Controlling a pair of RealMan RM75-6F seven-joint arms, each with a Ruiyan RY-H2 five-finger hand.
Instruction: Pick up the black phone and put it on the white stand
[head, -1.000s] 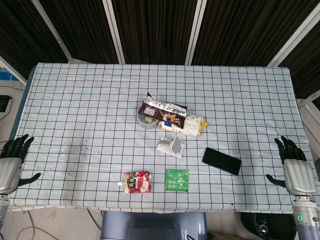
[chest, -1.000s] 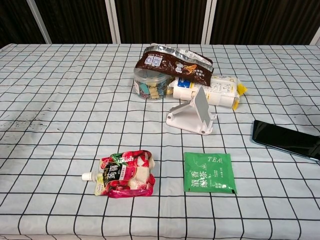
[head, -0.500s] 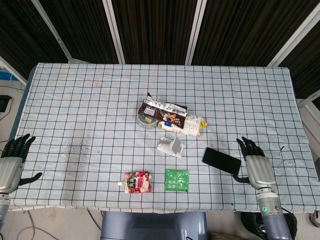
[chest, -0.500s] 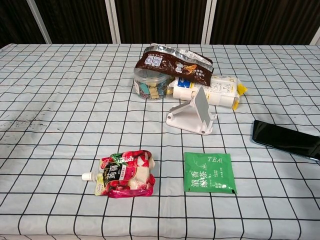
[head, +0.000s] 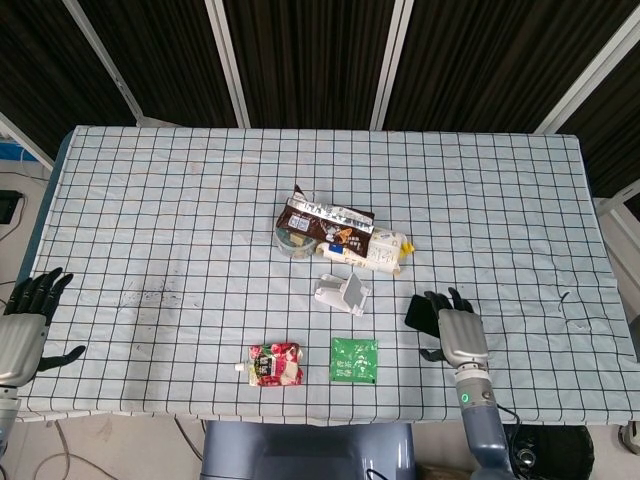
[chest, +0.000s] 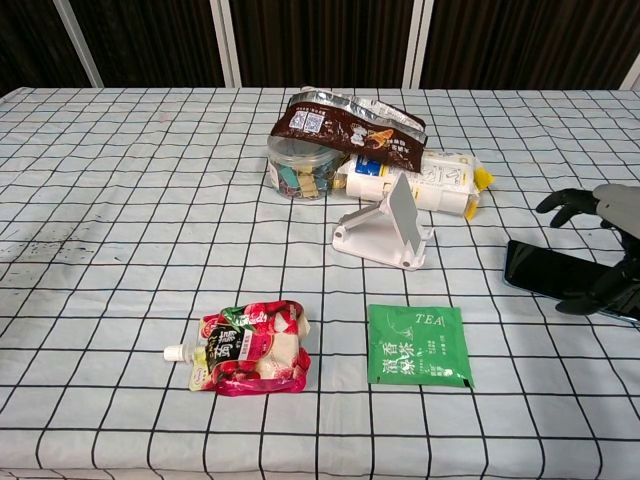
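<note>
The black phone (head: 419, 313) lies flat on the checked cloth right of centre, its right part hidden in the head view under my right hand (head: 457, 329). That hand hovers over the phone with its fingers spread and nothing held. The chest view shows the phone (chest: 545, 272) between the fingers and thumb of the right hand (chest: 612, 205); whether they touch cannot be told. The white stand (head: 342, 294) (chest: 385, 232) sits just left of the phone. Off the near left corner of the table, my left hand (head: 25, 320) hangs empty with fingers apart.
A brown snack bag (head: 325, 218) on a clear jar and a white-yellow packet (head: 380, 250) lie behind the stand. A green tea sachet (head: 354, 360) and a red drink pouch (head: 273, 365) rest near the front edge of the table (head: 150, 200).
My right hand has moved left from the table's right edge to over the phone's right end. The phone, the stand and the left hand have not moved.
</note>
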